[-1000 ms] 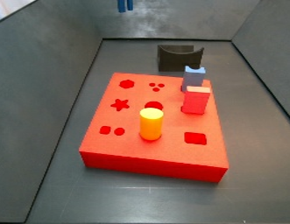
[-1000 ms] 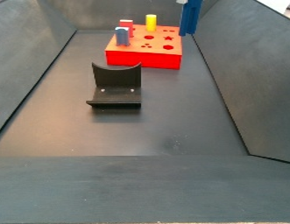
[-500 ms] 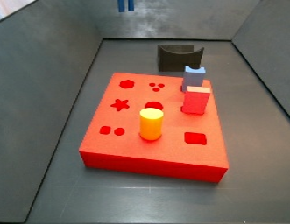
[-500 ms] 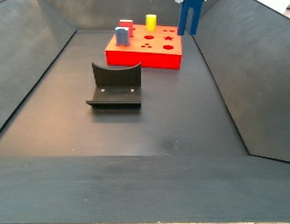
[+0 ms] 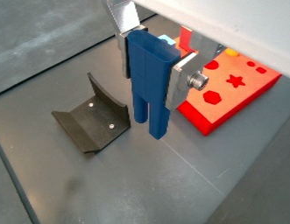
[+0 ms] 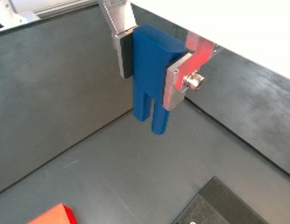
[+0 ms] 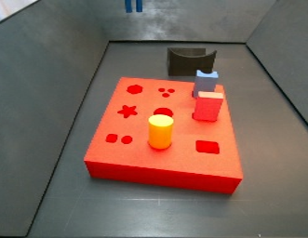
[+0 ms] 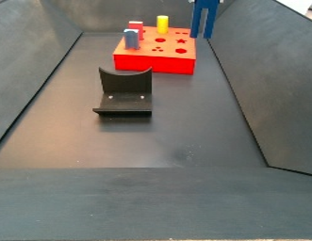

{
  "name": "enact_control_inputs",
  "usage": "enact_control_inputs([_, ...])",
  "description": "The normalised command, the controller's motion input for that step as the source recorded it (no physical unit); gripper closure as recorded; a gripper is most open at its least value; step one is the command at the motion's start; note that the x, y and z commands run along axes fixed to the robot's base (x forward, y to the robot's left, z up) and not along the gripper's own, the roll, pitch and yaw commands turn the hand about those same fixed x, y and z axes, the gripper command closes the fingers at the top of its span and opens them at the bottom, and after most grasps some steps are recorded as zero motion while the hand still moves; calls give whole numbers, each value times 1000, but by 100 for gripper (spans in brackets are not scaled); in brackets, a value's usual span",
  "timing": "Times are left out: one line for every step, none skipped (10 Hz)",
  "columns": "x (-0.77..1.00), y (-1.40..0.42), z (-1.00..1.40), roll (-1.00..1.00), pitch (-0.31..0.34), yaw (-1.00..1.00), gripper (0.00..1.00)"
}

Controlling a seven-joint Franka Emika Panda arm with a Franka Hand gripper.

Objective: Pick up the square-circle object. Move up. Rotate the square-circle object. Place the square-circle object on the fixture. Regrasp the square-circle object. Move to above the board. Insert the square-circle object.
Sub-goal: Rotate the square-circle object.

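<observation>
My gripper (image 5: 153,61) is shut on the square-circle object (image 5: 147,98), a dark-blue flat piece held upright with its two peg legs pointing down; both wrist views show it (image 6: 147,92). It hangs high in the air. In both side views only the piece shows at the top edge (image 7: 132,5) (image 8: 205,17), near the far wall by the board. The fixture (image 5: 95,122) (image 8: 124,91) stands on the floor, apart from the piece. The red board (image 7: 181,153) (image 8: 171,58) lies flat with shaped holes.
A yellow cylinder (image 7: 160,130), a red block and a light-blue block stand on the board. Grey sloping walls enclose the dark floor. A corner of the board shows in a wrist view (image 6: 53,216).
The held piece has turned a little about its vertical axis, so its two legs now show apart in a side view. Nothing else has moved.
</observation>
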Motion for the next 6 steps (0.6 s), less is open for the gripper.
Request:
enact_control_inputs([0, 0, -1000, -141, 98, -155, 100])
enact_control_inputs([8, 1, -1000, -141, 80, -114, 100])
enact_control_inputs([22, 3, -1000, -145, 28, -86, 100])
enact_control_inputs([20, 3, -1000, -150, 13, -78, 100])
enact_control_inputs([19, 5, -1000, -160, -19, -66, 100])
enact_control_inputs([20, 6, -1000, -166, -28, -60, 100])
